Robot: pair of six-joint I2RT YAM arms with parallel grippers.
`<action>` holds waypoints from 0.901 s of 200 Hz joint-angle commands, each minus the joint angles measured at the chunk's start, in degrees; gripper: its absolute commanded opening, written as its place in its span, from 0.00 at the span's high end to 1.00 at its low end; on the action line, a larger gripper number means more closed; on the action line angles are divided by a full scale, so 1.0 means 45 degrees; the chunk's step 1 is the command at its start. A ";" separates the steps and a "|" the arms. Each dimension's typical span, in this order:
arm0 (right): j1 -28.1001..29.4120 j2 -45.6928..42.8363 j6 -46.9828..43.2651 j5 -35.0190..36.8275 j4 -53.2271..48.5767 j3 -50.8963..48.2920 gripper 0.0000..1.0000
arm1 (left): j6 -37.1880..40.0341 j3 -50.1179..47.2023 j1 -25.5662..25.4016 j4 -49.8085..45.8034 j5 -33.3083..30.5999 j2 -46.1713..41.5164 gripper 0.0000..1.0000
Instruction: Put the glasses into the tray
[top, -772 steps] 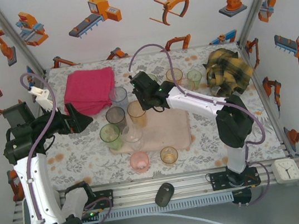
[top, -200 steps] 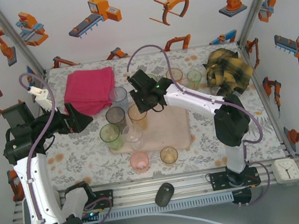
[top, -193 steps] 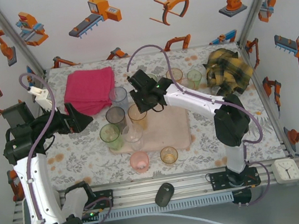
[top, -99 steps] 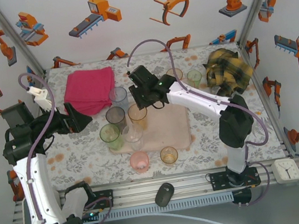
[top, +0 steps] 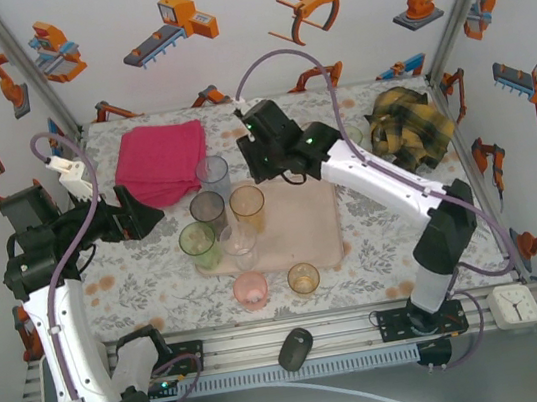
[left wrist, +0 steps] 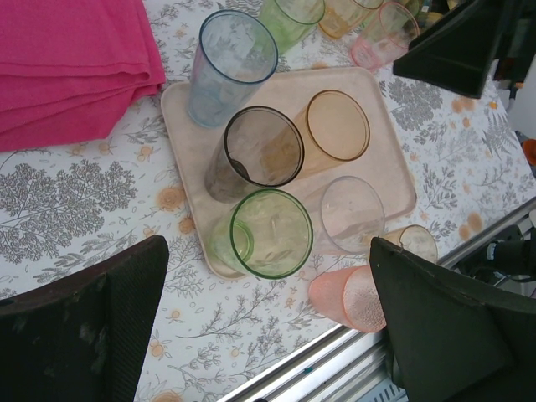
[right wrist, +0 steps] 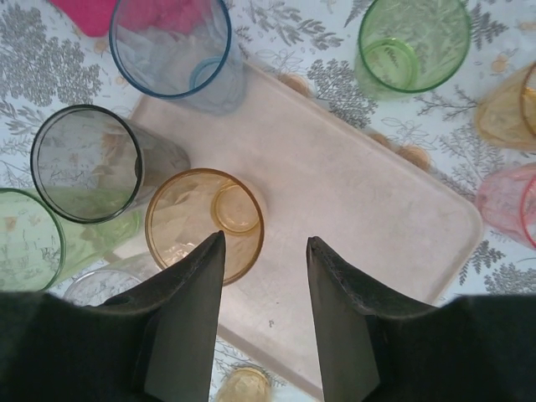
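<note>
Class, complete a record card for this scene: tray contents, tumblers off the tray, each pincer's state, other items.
On tray: grey tumbler, orange tumbler, clear tumbler, green tumbler
Tray corner: blue tumbler, on or off unclear
Off tray, near: pink tumbler, amber tumbler
Off tray, far: far green tumbler, far orange tumbler, far pink tumbler
Left pincer: open, empty, left of tray
Right pincer: open, empty, above tray
Other: magenta cloth, plaid cloth

Pink glass (right wrist: 509, 203) half off-frame, R edge

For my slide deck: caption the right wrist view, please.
Open right jaws hover above the pale pink tray, with an orange glass standing on it just beneath them.
</note>
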 commanded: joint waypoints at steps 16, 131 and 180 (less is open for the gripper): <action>-0.1020 -0.0750 0.0151 0.0427 -0.0175 0.0057 0.54 | 0.0328 0.0043 0.0098 -0.0216 0.0297 -0.0023 0.03; -0.3681 0.2492 0.0520 -0.1444 0.0900 0.1438 0.55 | 0.0373 -0.0127 0.0121 -0.0160 0.0480 0.0404 0.03; -0.3956 0.3987 0.0371 -0.1699 0.1240 0.2567 0.55 | 0.0226 0.0030 0.0247 -0.0162 0.0651 0.0782 0.03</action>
